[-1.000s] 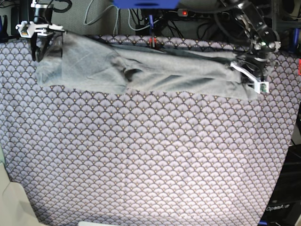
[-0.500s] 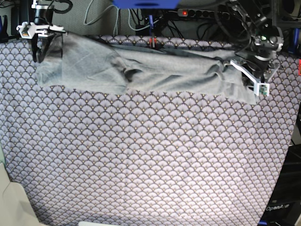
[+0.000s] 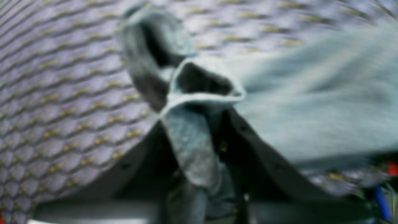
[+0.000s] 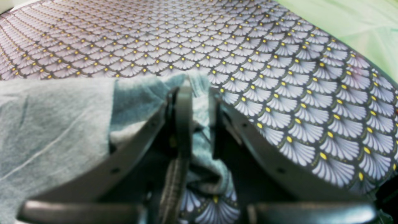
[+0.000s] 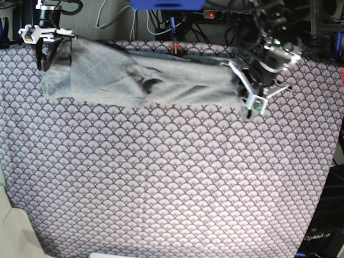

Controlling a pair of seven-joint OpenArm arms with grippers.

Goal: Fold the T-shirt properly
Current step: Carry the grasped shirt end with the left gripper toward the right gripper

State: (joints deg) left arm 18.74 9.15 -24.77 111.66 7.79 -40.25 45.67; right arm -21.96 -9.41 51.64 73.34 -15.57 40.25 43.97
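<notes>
Up at the 12 o'clock edge of the cloth [image 5: 161,177] lies the shirt [image 5: 177,83], a long rumpled grey band running from 10 o'clock toward 2 o'clock, with a dark crease near its middle.

At its 10 o'clock end the right gripper [image 5: 45,59] stands over the shirt's corner. From the right wrist, its jaws are nearly together with a bunched fold of shirt [image 4: 199,93] pinched between them, and the fabric spreads away toward 3 o'clock over the cloth [image 4: 279,62].

At the 2 o'clock end the left gripper [image 5: 248,86] is tilted over the shirt's other edge. Its wrist view is blurred, but the jaws are drawn close on a raised strip of shirt [image 3: 189,137], a hem looping open just above them, and more fabric trails toward 9 o'clock across the cloth [image 3: 62,93].
</notes>
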